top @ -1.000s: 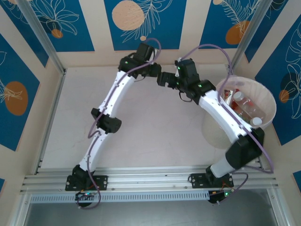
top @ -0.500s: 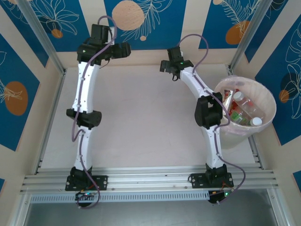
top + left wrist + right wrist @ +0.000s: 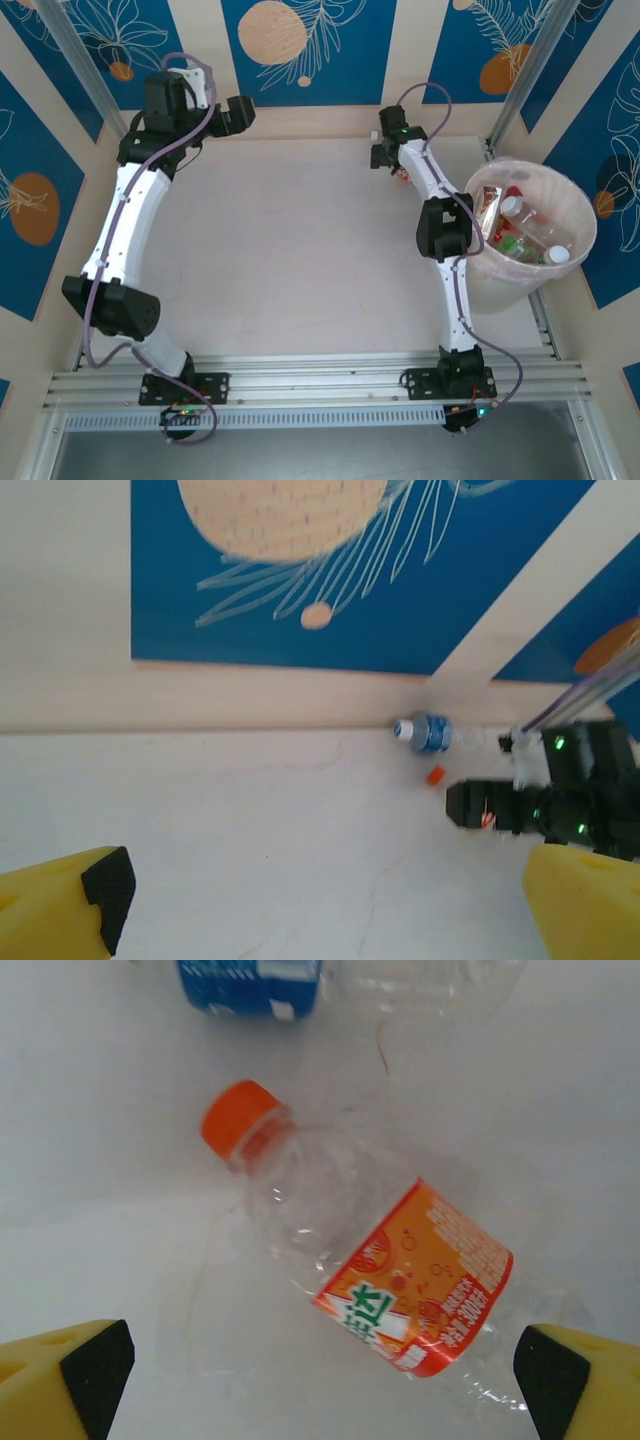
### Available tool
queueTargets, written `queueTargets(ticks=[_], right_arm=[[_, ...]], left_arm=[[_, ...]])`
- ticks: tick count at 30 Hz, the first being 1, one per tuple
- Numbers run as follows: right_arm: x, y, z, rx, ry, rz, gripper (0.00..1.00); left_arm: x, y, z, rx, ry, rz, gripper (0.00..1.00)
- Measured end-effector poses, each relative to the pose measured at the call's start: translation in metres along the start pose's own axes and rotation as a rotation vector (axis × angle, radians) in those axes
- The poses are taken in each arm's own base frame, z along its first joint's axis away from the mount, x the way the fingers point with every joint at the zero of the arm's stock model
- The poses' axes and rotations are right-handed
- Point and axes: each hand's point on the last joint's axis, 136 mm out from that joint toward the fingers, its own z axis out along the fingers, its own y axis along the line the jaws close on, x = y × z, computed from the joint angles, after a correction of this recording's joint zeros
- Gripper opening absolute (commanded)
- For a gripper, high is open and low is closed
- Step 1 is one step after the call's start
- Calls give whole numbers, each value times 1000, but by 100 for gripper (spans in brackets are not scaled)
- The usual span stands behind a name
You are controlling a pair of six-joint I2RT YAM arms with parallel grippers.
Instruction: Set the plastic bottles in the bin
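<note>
While the right gripper (image 3: pixel 320 1365) hangs with jaws spread wide over the orange-capped bottle (image 3: pixel 370 1250) lying slantwise by the table's (image 3: pixel 300 260) far edge, a skewed pinch may squirt it into the blue-labelled bottle (image 3: pixel 250 982) beside it, well apart from the bin (image 3: pixel 505 290) at the right edge; left gripper (image 3: pixel 238 112) likewise spread, holding nothing.

Mid-frame in the right wrist view, the orange-capped bottle (image 3: pixel 360 1250) is clear, with an orange label carrying green and white lettering; the blue-labelled bottle (image 3: pixel 250 980) lies at the top edge. In the top view the wall panels (image 3: pixel 275 45) are deep blue with peach discs and white line-drawn leaves. The bin (image 3: pixel 530 163) at right is pale translucent pink. The arms (image 3: pixel 125 215) are white with black joints.
</note>
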Motion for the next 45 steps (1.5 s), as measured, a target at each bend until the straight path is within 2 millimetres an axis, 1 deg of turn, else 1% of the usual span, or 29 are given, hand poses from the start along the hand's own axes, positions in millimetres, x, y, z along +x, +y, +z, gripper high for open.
queueTargets(ticks=[1, 3, 6, 10, 13, 14, 17, 19, 20, 21, 23, 26, 28, 30, 32, 33, 36, 37, 39, 40, 41, 42, 43, 44, 45], right_arm=[[4, -3, 4, -3, 19, 3, 100], [10, -10, 11, -7, 50, 1, 100], [13, -17, 15, -18, 67, -15, 100], [12, -20, 18, -40, 72, -55, 99], [9, -22, 23, -41, 66, -84, 100], [8, -21, 26, -45, 63, -95, 98], [13, -13, 41, -87, 79, -144, 88], [26, -6, 54, -118, 114, -189, 83], [30, 0, 59, -149, 123, -202, 78], [29, 1, 58, -151, 119, -216, 73], [29, 3, 54, -172, 119, -241, 61], [30, 8, 52, -192, 121, -252, 49], [31, 11, 49, -200, 122, -255, 45], [39, 15, 41, -218, 140, -262, 44], [47, 25, 21, -242, 147, -283, 42], [48, 32, 6, -258, 138, -296, 42], [39, 58, -63, -310, 43, -343, 41], [30, 67, -97, -334, -20, -359, 42], [16, 79, -162, -376, -146, -378, 42], [10, 82, -202, -398, -220, -384, 42], [6, 81, -242, -418, -293, -382, 42], [5, 76, -270, -428, -344, -374, 42], [6, 64, -303, -433, -401, -359, 42], [9, 49, -331, -431, -448, -339, 42], [13, 32, -352, -425, -483, -316, 42]], left_arm=[[-3, 0, -2, 1, -26, -10, 100], [-2, 2, -1, 3, -58, -35, 100], [13, 11, 5, 0, -76, -89, 100], [51, 28, 14, -25, -57, -163, 100], [78, 40, 15, -50, -40, -199, 100], [85, 43, 13, -55, -39, -208, 100], [100, 49, 5, -66, -53, -234, 100], [107, 52, 0, -72, -62, -249, 100], [109, 53, -3, -78, -69, -250, 100], [110, 55, -5, -84, -73, -254, 100], [112, 57, -8, -94, -85, -256, 100], [114, 60, -13, -108, -98, -256, 100], [115, 61, -14, -112, -100, -259, 100], [118, 62, -14, -112, -97, -264, 100], [120, 63, -13, -114, -92, -272, 100], [122, 63, -13, -115, -91, -275, 100], [125, 65, -11, -114, -91, -283, 100], [126, 65, -11, -114, -89, -285, 100], [131, 66, -10, -114, -83, -291, 100], [133, 67, -9, -116, -79, -293, 100], [135, 68, -9, -118, -74, -297, 100], [137, 68, -9, -118, -71, -298, 100], [139, 68, -8, -117, -67, -299, 100], [139, 68, -8, -115, -65, -301, 100], [140, 68, -8, -113, -64, -301, 100]])
